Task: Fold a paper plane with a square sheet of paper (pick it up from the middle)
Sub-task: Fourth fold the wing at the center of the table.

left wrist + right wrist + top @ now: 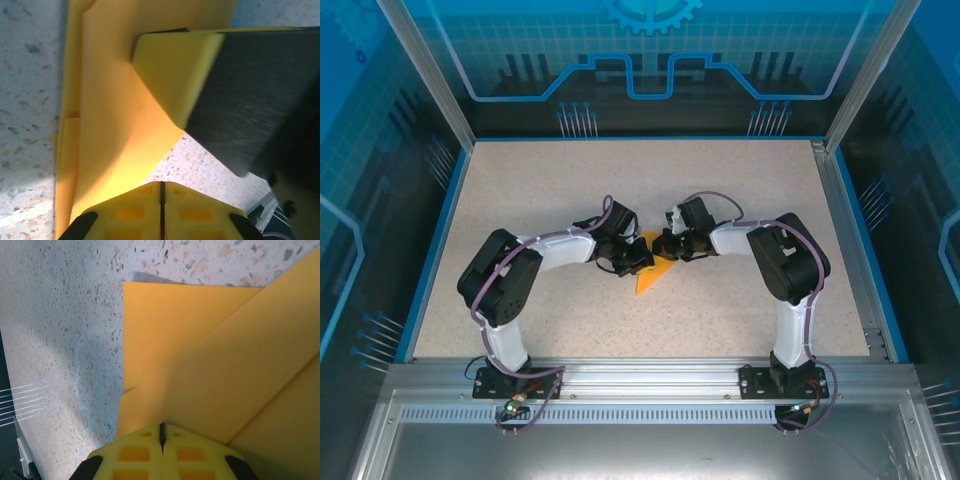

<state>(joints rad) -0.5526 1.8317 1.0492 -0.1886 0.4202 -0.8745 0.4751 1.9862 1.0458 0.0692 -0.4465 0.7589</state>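
Both my claws are clenched, pads pressed flat together with only a thin seam between them. My left claw (162, 207) and my right claw (161, 442) meet nose to nose over the square sheet of paper (656, 275), which lies partly folded into overlapping layers near the middle of the table (560, 190). I cannot tell whether either tip has nipped a layer or merely bears down on it. The worry is the crowding: from my left wrist I see one finger (175, 75) of my right claw just beside my own tip, so any sideways stroke to sharpen a crease could knock the two together. The paper is thin and the tabletop looks smooth, so if I drag one tip while the other presses too lightly, I judge the whole sheet slides and the fold wanders off its line. If I press hard and pull, a layer may buckle or tear at the small notch on the edge in my right wrist view. Lifting off carelessly could let the flaps spring open.
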